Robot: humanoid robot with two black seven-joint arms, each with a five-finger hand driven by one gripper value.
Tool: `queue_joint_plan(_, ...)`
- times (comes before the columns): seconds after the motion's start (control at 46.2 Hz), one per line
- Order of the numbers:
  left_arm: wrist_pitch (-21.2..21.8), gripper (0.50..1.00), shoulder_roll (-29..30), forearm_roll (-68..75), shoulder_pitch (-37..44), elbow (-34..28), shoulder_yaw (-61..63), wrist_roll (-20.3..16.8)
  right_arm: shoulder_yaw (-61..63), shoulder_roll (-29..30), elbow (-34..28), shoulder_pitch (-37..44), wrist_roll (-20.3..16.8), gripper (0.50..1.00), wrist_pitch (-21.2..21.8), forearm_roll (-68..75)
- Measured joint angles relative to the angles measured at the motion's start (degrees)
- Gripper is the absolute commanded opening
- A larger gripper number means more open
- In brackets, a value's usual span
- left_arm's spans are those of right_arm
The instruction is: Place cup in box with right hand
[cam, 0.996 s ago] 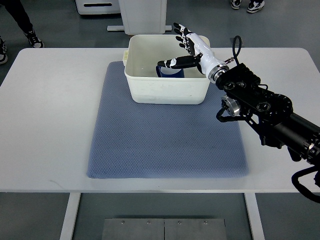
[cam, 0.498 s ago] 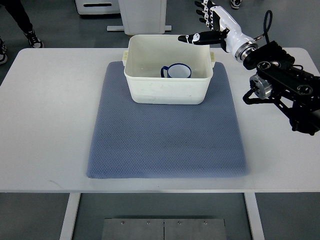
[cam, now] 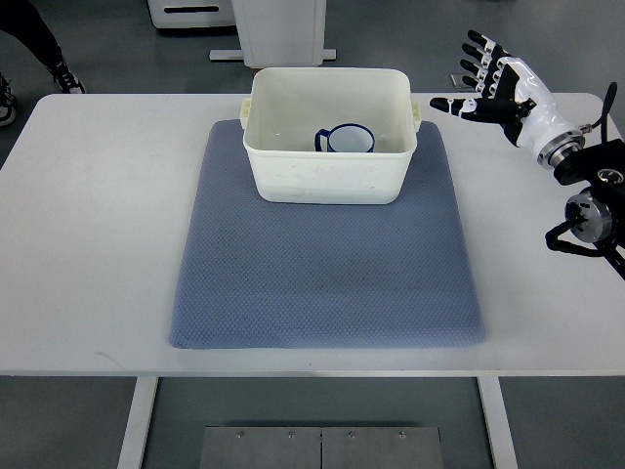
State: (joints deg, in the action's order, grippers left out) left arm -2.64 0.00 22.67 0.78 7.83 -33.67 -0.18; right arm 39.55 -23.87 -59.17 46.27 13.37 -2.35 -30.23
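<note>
A white cup with a blue rim and handle [cam: 347, 140] stands upright inside the cream box [cam: 328, 176], toward its front right. The box rests on the far end of a blue-grey mat [cam: 322, 264]. My right hand [cam: 481, 86] hovers over the table's back right corner, well to the right of the box, its fingers spread and holding nothing. Its black forearm [cam: 591, 186] leaves the picture at the right edge. The left arm does not show.
The white table [cam: 88, 225] carries only the mat and box. A white cabinet base [cam: 278, 29] stands behind the table. A person's dark shoes [cam: 63, 76] show at the far left on the floor.
My right hand rose out of the box, leaving the cup inside, and swung away to the right, from above the box to beyond the table's back right.
</note>
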Motion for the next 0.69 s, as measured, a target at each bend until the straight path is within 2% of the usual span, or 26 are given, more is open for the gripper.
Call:
queue_joint_plan(0.476,0.0,1.0,0.0,0.0,0.0,0.0,0.0,0.0,8.2,1.0,-4.7,-10.8,0.4,1.0,0.1,0.0)
queue_joint_plan(0.693,0.0,1.0,0.0,0.0,0.0,0.0,0.0,0.0,14.2,3.9,-7.7,-17.6,1.2,1.0,0.1,0.0)
